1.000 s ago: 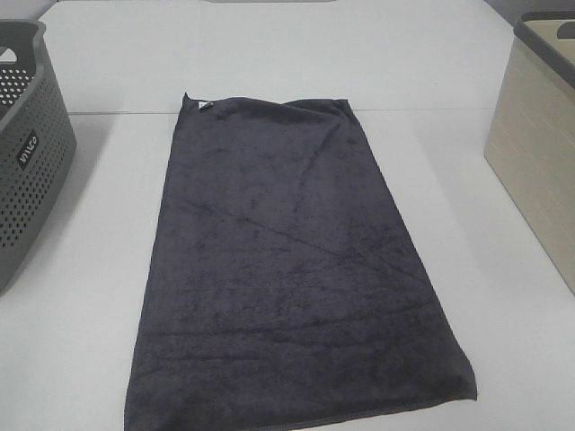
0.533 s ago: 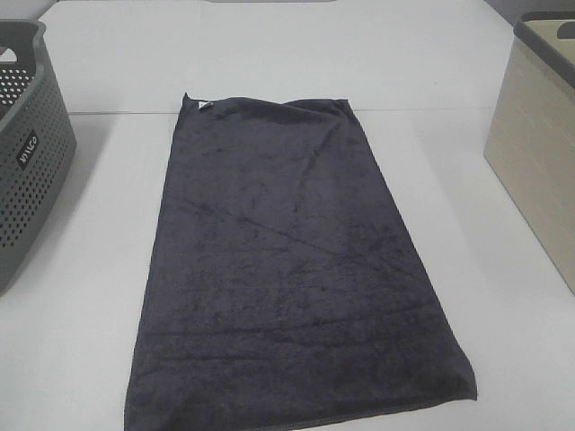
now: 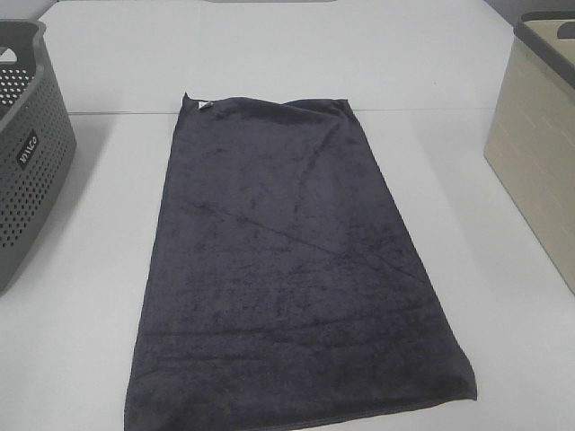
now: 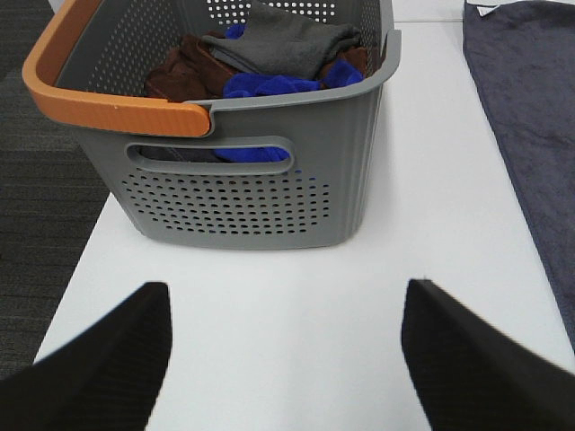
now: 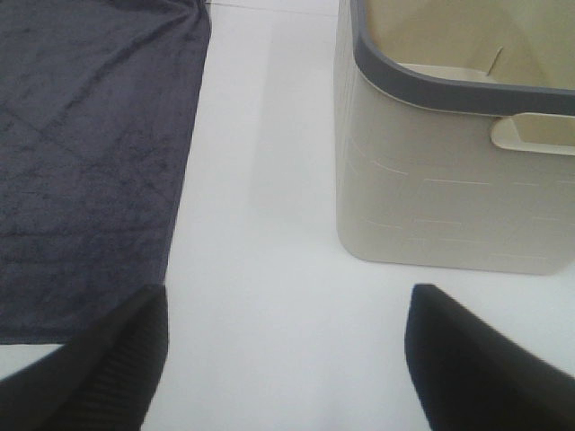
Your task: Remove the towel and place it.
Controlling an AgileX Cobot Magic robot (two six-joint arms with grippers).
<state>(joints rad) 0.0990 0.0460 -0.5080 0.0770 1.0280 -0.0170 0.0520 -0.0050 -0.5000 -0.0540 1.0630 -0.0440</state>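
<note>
Where towel (image 3: 292,269) lies, white table (image 3: 269,54)

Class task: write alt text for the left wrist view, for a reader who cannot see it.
A grey perforated basket with an orange handle stands on a white table, holding brown, grey and blue cloths. The left gripper is open over the table; a dark towel lies beside the basket.

The towel (image 3: 292,269) is dark grey with a tiny white tag (image 3: 203,104). The counter (image 3: 269,54) is white. One basket (image 4: 269,193) is grey with small holes and an orange handle (image 4: 99,103). The other basket (image 5: 449,193) is cream with a grey rim.
</note>
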